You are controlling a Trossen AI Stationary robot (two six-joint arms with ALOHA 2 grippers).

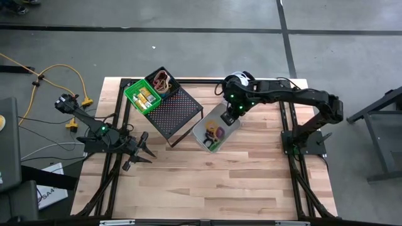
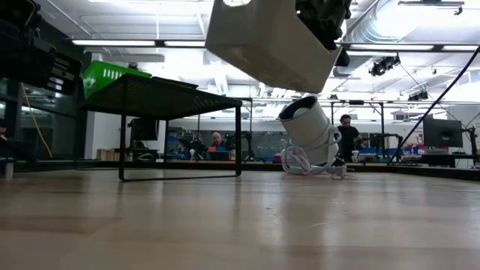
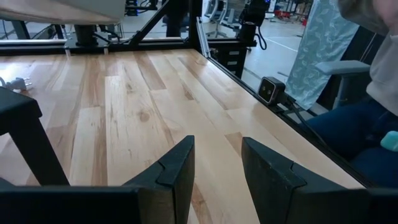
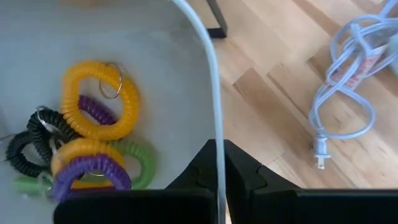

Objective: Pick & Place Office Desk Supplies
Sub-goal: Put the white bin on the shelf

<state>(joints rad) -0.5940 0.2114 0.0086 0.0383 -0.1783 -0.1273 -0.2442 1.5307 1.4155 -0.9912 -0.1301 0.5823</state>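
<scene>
My right gripper (image 4: 219, 163) is clamped on the rim of the grey bin (image 1: 202, 130), which hangs tilted above the bench (image 1: 213, 182) beside the mesh rack (image 1: 179, 110), coil loops (image 4: 93, 134) inside. My left gripper (image 1: 146, 150) waits part-open, empty, over the bench's left side.

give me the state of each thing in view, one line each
grey bin: lifted off the table, tilted, its rim pinched by the right gripper
coil loops: piled inside the grey bin
green bin: on the mesh rack, holding yellow pieces
black bin: on the rack beside the green bin, loops inside
left gripper: fingers apart, empty, low over the table
white device: on the table, leaning, cord loose
</scene>
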